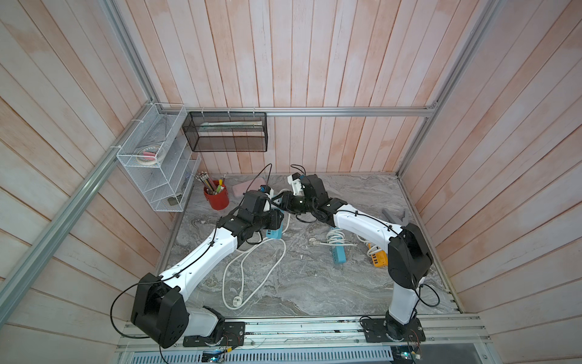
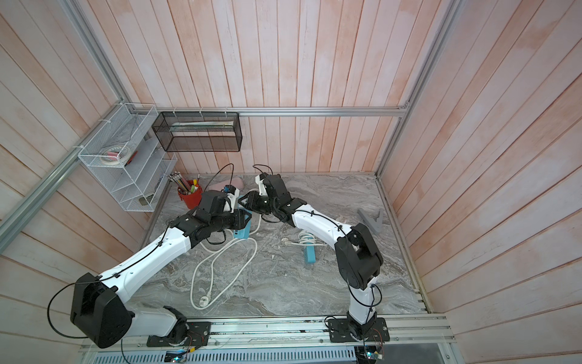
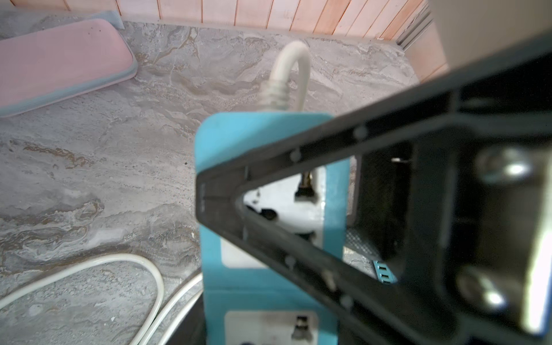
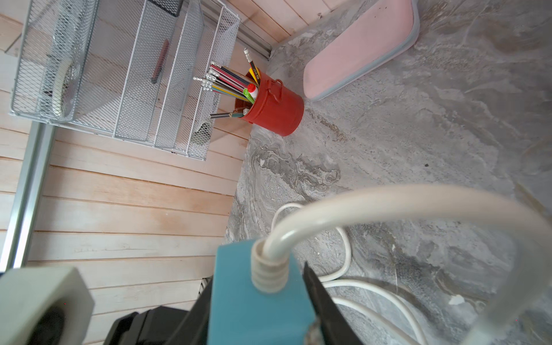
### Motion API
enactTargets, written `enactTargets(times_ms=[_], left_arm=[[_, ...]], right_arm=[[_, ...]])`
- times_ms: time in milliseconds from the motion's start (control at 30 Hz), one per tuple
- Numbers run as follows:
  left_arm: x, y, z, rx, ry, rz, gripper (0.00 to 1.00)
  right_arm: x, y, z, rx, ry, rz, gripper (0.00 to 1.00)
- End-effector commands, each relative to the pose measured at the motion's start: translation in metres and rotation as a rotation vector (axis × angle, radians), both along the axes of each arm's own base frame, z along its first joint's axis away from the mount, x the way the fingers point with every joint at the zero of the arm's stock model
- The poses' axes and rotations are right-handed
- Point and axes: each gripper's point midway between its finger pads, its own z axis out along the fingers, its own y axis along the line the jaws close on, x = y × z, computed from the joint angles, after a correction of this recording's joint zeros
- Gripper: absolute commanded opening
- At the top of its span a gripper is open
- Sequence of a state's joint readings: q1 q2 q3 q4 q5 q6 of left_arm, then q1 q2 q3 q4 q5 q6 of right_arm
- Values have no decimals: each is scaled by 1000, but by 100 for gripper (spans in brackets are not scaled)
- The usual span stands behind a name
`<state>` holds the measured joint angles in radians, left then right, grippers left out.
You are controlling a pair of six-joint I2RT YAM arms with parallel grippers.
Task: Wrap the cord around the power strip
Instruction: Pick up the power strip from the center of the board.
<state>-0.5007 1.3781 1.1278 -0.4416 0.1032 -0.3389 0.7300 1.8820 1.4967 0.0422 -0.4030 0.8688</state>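
Observation:
A blue power strip (image 1: 273, 232) with white sockets is held between both arms at the back left of the table. My left gripper (image 1: 279, 220) is shut on the strip's body; in the left wrist view its dark jaws flank the strip (image 3: 268, 298). My right gripper (image 1: 277, 201) is shut on the strip's cord end, with a black finger (image 4: 322, 301) against each side of the blue end (image 4: 257, 310). The white cord (image 4: 388, 203) arches out of that end and lies in loose loops (image 1: 252, 268) on the table, ending in its plug (image 1: 236, 302).
A second blue strip (image 1: 339, 255) with a bundled cord and a yellow strip (image 1: 379, 260) lie at the right. A red pencil cup (image 1: 217, 198), pink case (image 1: 248, 187), white wire rack (image 1: 157, 176) and black mesh basket (image 1: 226, 132) are at the back left. A grey piece (image 1: 395, 216) lies by the right wall.

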Motion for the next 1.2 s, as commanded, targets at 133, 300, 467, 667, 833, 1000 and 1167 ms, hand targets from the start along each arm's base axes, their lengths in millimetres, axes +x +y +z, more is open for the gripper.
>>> enactTargets(times_ms=[133, 300, 467, 667, 833, 1000, 1167], left_arm=[[0, -3, 60, -105, -112, -95, 63], [-1, 23, 70, -195, -121, -123, 70], [-15, -4, 89, -346, -144, -310, 73], [-26, -29, 101, -523, -117, -469, 74], [-35, -37, 106, -600, -111, -531, 72], [-41, -44, 101, -631, -97, -567, 67], [-38, -46, 106, -633, -117, -575, 51]], right_arm=[[27, -33, 38, 117, -212, -105, 17], [10, -56, 100, 242, -549, 15, 11], [-28, -68, 150, 426, -740, 172, 9], [-43, -71, 167, 550, -739, 254, 8], [-47, -77, 182, 660, -734, 273, 8], [-44, -76, 195, 718, -714, 281, 8], [-45, -72, 196, 735, -690, 288, 8]])
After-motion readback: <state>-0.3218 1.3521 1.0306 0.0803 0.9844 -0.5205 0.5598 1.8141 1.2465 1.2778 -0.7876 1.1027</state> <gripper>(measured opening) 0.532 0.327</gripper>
